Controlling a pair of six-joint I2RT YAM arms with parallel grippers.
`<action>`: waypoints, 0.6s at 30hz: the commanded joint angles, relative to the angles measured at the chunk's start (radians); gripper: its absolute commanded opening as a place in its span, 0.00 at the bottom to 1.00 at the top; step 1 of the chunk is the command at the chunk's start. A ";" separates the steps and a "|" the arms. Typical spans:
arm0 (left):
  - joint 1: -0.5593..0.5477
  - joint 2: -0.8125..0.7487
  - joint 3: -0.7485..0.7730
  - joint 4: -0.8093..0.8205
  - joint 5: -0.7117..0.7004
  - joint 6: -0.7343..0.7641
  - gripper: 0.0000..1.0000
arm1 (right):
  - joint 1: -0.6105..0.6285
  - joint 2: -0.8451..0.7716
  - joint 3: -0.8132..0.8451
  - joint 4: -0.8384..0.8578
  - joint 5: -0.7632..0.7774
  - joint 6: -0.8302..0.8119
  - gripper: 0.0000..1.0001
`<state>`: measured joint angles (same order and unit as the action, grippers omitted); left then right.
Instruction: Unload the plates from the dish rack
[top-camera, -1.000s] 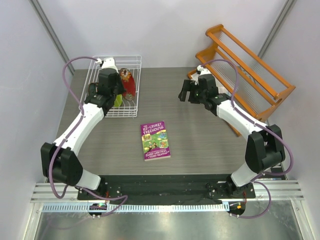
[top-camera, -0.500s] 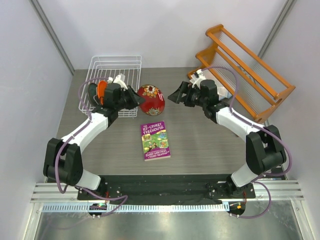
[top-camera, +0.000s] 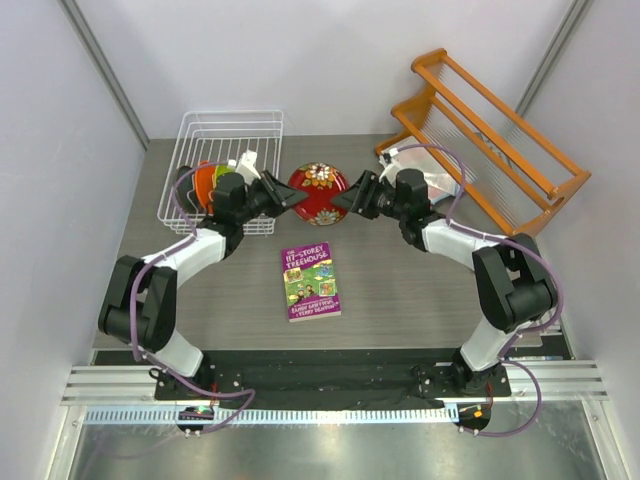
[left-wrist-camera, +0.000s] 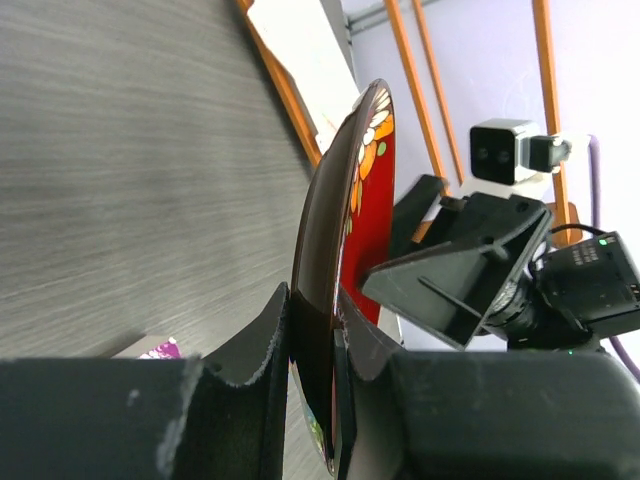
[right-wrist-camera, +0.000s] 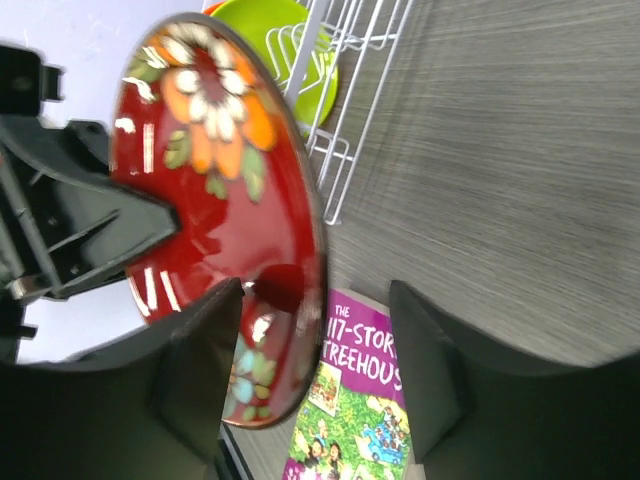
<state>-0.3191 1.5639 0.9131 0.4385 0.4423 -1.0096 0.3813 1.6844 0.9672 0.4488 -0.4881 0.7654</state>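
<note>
My left gripper (top-camera: 283, 197) is shut on the dark red floral plate (top-camera: 318, 194), holding it on edge in the air between the two arms; its rim sits between the left fingers in the left wrist view (left-wrist-camera: 330, 260). My right gripper (top-camera: 345, 204) is open, its jaws on either side of the plate's (right-wrist-camera: 225, 210) other edge and closing. The white wire dish rack (top-camera: 262, 121) stands at the back left and holds an orange plate (top-camera: 203, 184) and a lime green plate (top-camera: 222, 176), the green one (right-wrist-camera: 270, 40) also in the right wrist view. The teal-blue plate is not visible.
A purple-and-green book (top-camera: 310, 280) lies on the table in front of the plate, also seen below the right fingers (right-wrist-camera: 360, 420). An orange wooden slatted rack (top-camera: 490, 140) stands at the back right. Walls close in on both sides.
My left gripper carried the red plate rightward out of the rack to mid-table. My right gripper moved left and now straddles the plate's edge.
</note>
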 joint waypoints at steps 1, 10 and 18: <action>-0.005 0.007 0.004 0.178 0.056 -0.055 0.00 | 0.001 -0.008 -0.016 0.163 -0.059 0.040 0.40; -0.005 -0.001 -0.005 0.166 0.049 -0.012 0.50 | -0.015 -0.052 -0.056 0.180 -0.046 0.023 0.01; -0.005 -0.119 0.059 -0.213 -0.190 0.255 0.99 | -0.105 -0.216 -0.084 -0.100 0.132 -0.093 0.01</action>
<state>-0.3229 1.5444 0.9005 0.4076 0.4068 -0.9310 0.3317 1.6020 0.8791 0.3996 -0.4469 0.7406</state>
